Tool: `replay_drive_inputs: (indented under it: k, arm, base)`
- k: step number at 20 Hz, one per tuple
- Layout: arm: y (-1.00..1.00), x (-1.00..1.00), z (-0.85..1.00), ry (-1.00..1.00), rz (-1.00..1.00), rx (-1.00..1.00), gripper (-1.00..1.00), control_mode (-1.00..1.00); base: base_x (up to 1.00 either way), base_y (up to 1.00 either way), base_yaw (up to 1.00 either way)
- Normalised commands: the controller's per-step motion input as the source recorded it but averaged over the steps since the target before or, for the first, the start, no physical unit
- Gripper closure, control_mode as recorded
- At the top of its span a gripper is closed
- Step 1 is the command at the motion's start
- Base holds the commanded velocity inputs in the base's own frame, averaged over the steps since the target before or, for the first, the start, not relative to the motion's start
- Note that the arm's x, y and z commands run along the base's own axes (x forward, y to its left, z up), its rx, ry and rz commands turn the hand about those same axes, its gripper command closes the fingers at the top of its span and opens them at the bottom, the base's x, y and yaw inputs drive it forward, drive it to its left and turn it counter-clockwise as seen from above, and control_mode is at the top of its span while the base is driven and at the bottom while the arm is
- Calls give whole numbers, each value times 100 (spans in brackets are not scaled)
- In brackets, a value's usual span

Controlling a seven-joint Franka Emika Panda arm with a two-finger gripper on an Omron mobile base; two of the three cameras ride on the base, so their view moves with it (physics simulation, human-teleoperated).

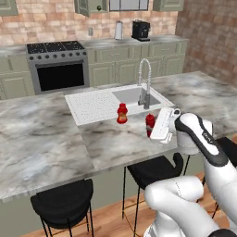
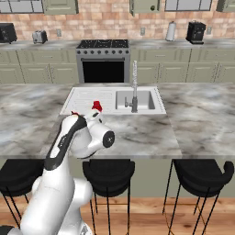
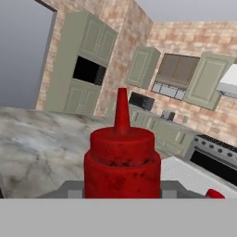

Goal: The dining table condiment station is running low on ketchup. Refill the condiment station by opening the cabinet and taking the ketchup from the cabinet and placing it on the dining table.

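– Arm (image 1: pixel 185 203) nearest, lower right of left base view. Reaches forward over the black stools (image 1: pixel 62 199) to the dining table (image 1: pixel 41 143).
– Hand state?
– Gripper (image 1: pixel 152 127): closed narrow around the ketchup bottle (image 1: pixel 150 121). Carries it tilted to one side near the table's front edge.
– Touching down yet?
– Can't tell, base hidden behind the hand. Looks low over the marble. Sits just right of a second ketchup (image 1: pixel 122 113) standing at the front corner of the white sink (image 1: pixel 92 109) drainboard. Probably meant to pair the two as the station.
– Right base view?
– Partly blocked by the arm. Shows a red cap (image 2: pixel 97 105) poking up past the wrist, at the sink's front edge, tap (image 2: pixel 134 87) to the right. Can't say which bottle.
– Hand view?
– Held bottle dead centre, nozzle up, squeezed between grey fingertips (image 3: pixel 69 190) at its lower body. Centred grip, but the bottle is tilted. Marble top behind on the left, black stove (image 3: pixel 215 162) far right. Small red blob (image 3: pixel 215 193) at bottom right, possibly the other bottle, not sure.
– Next?
– Judging from this: lower until seated, then open. Risk: bumping the neighbour bottle or releasing too near the edge.
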Motion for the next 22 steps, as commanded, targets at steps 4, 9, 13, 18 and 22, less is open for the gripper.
replay_drive_inputs:
  k: [4,9,13,18,22]
  arm:
    - [6,49,-35,5,4,0,100,-100]
    - [0,38,-34,4,9,0,100,-100]
    - [-10,18,-31,2,14,2,100,-100]
    - [-8,13,-32,0,14,8,100,-100]
    - [-5,32,-8,5,10,16,100,-100]
  base:
    - [0,0,0]
    - [0,0,0]
    - [0,0,0]
    - [0,0,0]
    - [0,0,0]
